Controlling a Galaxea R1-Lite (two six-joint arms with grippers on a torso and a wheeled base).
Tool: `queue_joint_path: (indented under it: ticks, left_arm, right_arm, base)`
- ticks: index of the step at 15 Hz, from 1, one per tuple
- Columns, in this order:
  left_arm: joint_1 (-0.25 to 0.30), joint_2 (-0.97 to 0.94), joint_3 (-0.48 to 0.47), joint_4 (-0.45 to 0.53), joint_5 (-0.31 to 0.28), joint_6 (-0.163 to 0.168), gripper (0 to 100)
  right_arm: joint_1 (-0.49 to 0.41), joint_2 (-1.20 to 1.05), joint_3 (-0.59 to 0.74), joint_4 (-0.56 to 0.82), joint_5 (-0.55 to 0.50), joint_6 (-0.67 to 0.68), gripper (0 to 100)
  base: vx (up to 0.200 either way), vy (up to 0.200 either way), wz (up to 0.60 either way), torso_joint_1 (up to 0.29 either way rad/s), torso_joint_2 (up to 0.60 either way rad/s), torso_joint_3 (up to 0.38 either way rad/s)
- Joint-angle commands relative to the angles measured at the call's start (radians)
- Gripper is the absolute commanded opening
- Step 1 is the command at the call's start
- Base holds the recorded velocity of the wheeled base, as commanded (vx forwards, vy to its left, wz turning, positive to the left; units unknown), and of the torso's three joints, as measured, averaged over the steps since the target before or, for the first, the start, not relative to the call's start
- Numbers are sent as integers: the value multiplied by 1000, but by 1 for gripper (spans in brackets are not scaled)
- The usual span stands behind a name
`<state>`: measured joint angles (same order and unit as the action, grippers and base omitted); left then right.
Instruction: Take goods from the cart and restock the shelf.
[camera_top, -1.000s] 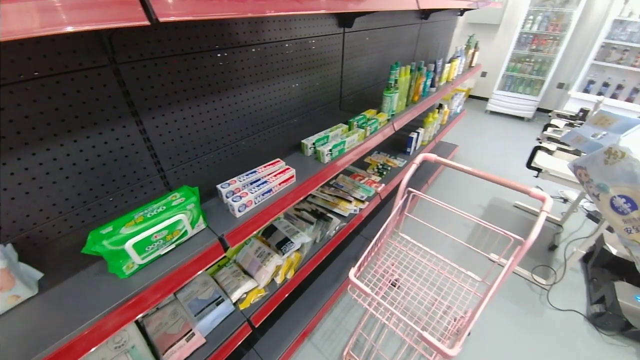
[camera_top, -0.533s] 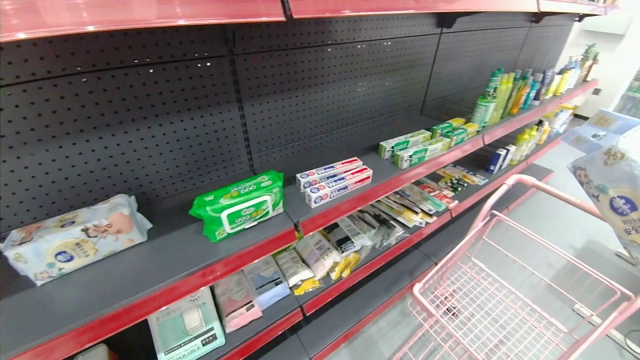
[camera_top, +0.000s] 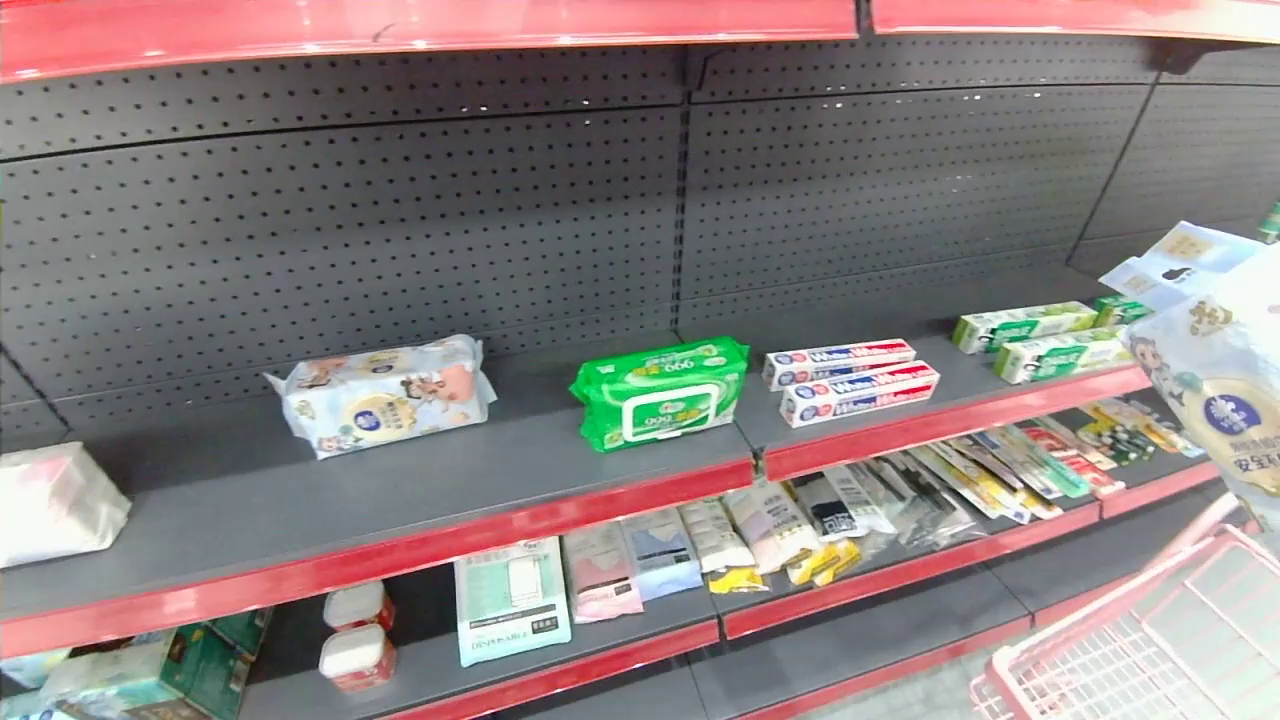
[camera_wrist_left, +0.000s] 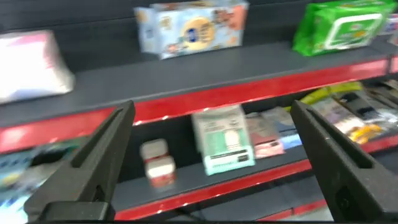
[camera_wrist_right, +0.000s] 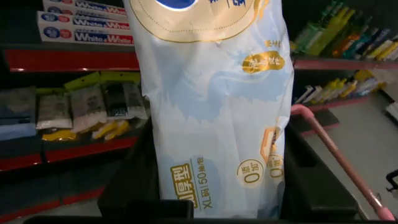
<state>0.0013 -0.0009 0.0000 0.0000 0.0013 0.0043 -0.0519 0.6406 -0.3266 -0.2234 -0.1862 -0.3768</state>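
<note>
Gripping a pale blue wipes pack (camera_wrist_right: 211, 124) between two dark fingers (camera_wrist_right: 134, 180), held the right gripper (camera_wrist_right: 214, 193) raised toward the shelf (camera_top: 400, 480). Clamped the pack low down, one finger pressed to each long side, with the printed end standing up well past the fingertips. Kept the pack off every surface, up at the right edge of the head view, level with the main shelf board and above the pink cart (camera_top: 1150, 640). Just beside those fingers, and lower: the cart's pink rail. Farther beyond the fingertips, past the pack: red-and-white toothpaste boxes (camera_top: 850, 380) lying on the board, and small sachets (camera_top: 760, 525) on the tier beneath.

Held the left gripper (camera_wrist_left: 211, 155) level, aimed at the shelf's red front edge, fingers spread wide apart and closed on nothing. Framed between those open fingers, well beyond the tips: a pale carton (camera_wrist_left: 224, 140) and two small tubs (camera_wrist_left: 155, 162) on the lower tier. Above the fingertips, on the main board: a matching blue wipes pack (camera_top: 380, 395), a green wipes pack (camera_top: 660, 392) near it, and a white soft pack (camera_top: 55, 500) well apart from both, out past the left finger.
</note>
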Motion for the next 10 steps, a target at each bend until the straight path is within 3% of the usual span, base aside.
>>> queue_joint_path:
  ticks: [1,5,10]
  left_arm:
    - [0,1,0,0,0,0,100]
    - [0,1,0,0,0,0,100]
    - [0,1,0,0,0,0,100]
  right_arm:
    - [-2,2,0,-1,2,-2,0]
    - [-2,2,3,-1,1,-2,0]
    - [-5,-29,27,-2,2,-20,0]
  base:
    - [0,0,600,2,-2,2]
    - [0,0,600,0,2,4]
    - [0,0,0,0,0,0]
